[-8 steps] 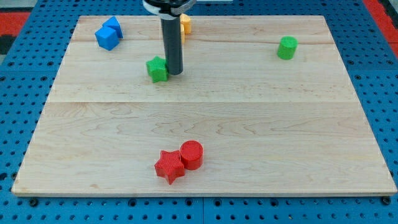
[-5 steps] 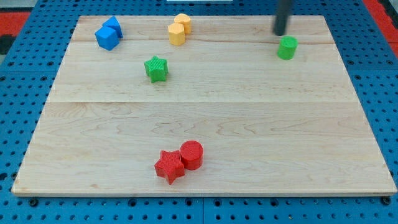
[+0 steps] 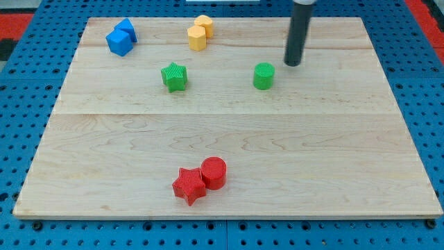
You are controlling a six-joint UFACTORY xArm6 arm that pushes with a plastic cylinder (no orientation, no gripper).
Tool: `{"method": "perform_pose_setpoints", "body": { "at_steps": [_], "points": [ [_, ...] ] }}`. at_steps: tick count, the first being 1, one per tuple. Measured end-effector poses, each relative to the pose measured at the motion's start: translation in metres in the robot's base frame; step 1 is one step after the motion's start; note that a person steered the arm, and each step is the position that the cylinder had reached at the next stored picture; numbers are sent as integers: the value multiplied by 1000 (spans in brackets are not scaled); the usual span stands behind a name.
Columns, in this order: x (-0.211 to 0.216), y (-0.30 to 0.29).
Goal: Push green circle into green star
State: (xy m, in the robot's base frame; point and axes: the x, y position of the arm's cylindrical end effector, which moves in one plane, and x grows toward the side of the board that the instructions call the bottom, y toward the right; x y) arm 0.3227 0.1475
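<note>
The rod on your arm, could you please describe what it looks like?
It is a straight, smooth, dark grey to black cylinder, with no cables or markings that I can see. It enters from the view's top, so its mount is mostly out of frame. My tip is its plain blunt lower end, sitting up and to the view's right of the green circle.

Colours noted: my tip (image 3: 293,64) is dark grey. The green circle (image 3: 263,76) and green star (image 3: 174,76) match in shade. Far left, two blue blocks (image 3: 121,37); far centre, two yellow blocks (image 3: 200,32). Near, a red star (image 3: 188,185) and red cylinder (image 3: 214,172). The board (image 3: 277,153) is pale wood; its surround is a blue pegboard (image 3: 21,125).
</note>
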Motion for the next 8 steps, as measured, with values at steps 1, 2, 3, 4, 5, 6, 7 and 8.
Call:
{"method": "perform_pose_setpoints", "body": {
  "at_steps": [1, 2, 3, 4, 5, 6, 7, 8],
  "points": [
    [34, 36],
    [55, -27],
    [42, -110],
    [32, -113],
    [6, -103],
    [9, -154],
    [24, -237],
    [21, -314]
  ]
}}
